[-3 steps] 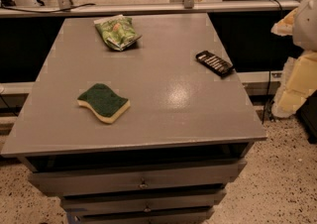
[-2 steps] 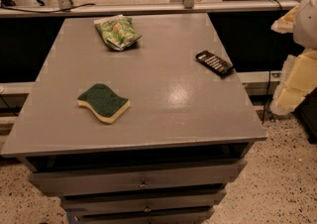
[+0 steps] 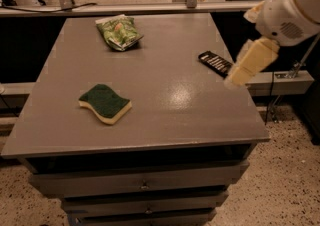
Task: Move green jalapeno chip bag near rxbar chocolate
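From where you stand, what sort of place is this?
Likely a robot test lab: grey flat-topped drawer cabinet, speckled hard floor, and the robot's cream claw over the cabinet's right edge.

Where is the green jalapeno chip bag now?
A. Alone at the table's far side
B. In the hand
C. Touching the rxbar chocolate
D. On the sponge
A: the green jalapeno chip bag lies alone at the far side of the table, while the hand hovers by the rxbar chocolate at the right edge.
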`<state>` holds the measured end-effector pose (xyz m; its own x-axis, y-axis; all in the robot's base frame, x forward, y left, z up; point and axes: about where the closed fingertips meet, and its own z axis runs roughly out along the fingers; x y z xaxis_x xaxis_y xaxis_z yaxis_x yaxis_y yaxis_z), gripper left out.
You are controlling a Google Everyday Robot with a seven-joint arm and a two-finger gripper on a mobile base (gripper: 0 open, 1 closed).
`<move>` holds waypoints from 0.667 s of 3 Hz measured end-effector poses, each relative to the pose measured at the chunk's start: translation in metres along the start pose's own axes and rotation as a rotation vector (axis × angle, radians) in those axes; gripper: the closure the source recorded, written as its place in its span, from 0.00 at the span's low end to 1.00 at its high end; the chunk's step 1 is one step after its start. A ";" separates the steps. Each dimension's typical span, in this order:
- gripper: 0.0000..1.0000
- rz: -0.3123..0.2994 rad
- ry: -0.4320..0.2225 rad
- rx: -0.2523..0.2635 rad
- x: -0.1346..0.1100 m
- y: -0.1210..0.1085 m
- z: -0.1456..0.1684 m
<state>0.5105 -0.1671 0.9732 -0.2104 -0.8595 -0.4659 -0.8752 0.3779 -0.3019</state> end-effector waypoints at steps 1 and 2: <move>0.00 0.035 -0.147 0.020 -0.047 -0.030 0.038; 0.00 0.074 -0.295 -0.014 -0.098 -0.053 0.088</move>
<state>0.6157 -0.0728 0.9610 -0.1401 -0.6921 -0.7081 -0.8688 0.4289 -0.2474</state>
